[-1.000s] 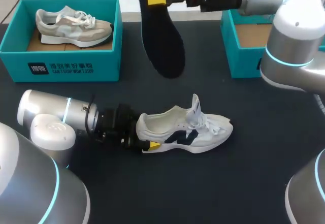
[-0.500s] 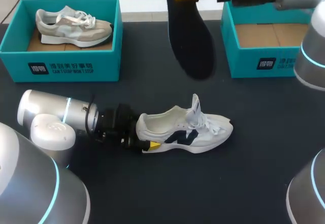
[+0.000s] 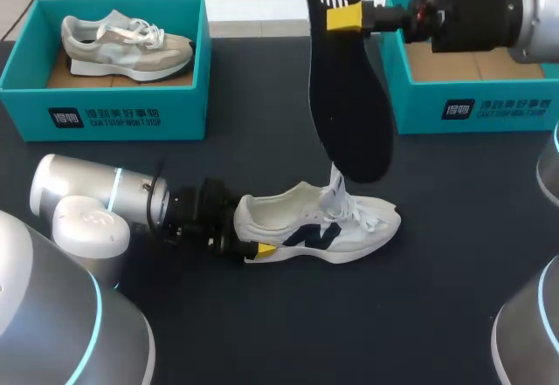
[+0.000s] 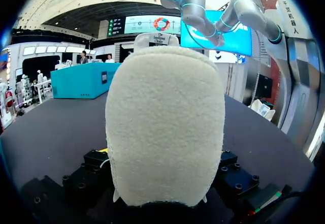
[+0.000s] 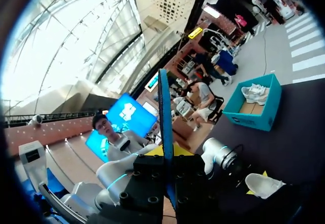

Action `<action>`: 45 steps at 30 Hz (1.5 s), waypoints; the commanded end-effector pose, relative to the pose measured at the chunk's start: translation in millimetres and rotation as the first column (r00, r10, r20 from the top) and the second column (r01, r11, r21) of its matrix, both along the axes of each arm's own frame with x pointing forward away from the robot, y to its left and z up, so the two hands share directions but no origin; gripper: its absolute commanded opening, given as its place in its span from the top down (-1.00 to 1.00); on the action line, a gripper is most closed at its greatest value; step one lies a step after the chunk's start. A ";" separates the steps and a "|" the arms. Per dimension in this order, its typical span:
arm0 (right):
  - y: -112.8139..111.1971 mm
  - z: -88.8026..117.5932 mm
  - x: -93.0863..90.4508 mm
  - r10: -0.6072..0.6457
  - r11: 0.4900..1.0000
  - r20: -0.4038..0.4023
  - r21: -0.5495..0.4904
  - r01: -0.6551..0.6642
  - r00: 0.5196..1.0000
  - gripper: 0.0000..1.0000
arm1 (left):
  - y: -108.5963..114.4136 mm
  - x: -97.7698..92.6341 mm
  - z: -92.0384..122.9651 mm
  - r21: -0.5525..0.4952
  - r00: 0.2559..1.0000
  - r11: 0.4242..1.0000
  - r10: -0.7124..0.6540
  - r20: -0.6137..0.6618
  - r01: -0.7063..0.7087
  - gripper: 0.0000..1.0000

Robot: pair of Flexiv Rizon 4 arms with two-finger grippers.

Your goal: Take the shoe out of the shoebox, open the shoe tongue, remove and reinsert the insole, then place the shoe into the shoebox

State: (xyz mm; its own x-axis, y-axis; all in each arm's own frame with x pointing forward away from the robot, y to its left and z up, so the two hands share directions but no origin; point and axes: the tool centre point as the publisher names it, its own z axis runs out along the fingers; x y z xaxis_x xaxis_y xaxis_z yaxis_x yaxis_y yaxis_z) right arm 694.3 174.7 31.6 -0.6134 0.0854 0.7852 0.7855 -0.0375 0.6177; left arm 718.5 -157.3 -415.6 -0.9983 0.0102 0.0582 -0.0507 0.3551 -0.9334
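A white shoe (image 3: 336, 226) with a navy logo lies on its sole on the dark table, toe to the right. My left gripper (image 3: 251, 230) is shut on its heel, one yellow tip showing on the near side. In the left wrist view the fuzzy heel (image 4: 165, 127) fills the space between the fingers. My right gripper (image 3: 345, 17) is shut on the heel end of a black insole (image 3: 349, 106), which hangs toe-down, its tip just over the shoe's tongue. The right wrist view shows the insole (image 5: 165, 127) edge-on in that gripper (image 5: 168, 153), with the shoe (image 5: 261, 183) far below.
An open teal shoebox (image 3: 476, 110) with a bare cardboard floor stands at the back right, under my right arm. A second teal shoebox (image 3: 105, 110) at the back left holds a beige shoe (image 3: 122, 43).
My right arm has carried the insole to the right and toward the front, from near the table's back middle to above the shoe's tongue. The left arm and the shoe have stayed still.
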 end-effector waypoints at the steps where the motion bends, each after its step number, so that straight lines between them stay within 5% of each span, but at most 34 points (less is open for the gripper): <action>1: 7.8 -4.0 -14.8 -0.085 0.996 -0.003 0.036 0.085 0.996 1.00 | 0.7 -0.4 -4.6 0.002 1.000 1.000 0.000 -0.001 0.000 1.00; 17: 25.5 -7.3 -20.1 -0.064 0.995 -0.004 0.082 0.064 0.998 1.00 | 0.7 -0.4 -4.6 0.002 1.000 1.000 0.000 -0.001 0.000 1.00; 36: 28.0 6.2 -56.9 -0.004 0.993 -0.017 0.114 0.006 1.000 1.00 | 0.7 -0.4 -4.6 0.002 1.000 1.000 0.000 -0.001 0.000 1.00; 45: 27.5 6.7 -57.9 -0.018 0.996 -0.006 0.086 0.018 1.000 1.00 | 0.7 -0.4 -4.6 0.002 1.000 1.000 0.000 -0.001 0.000 1.00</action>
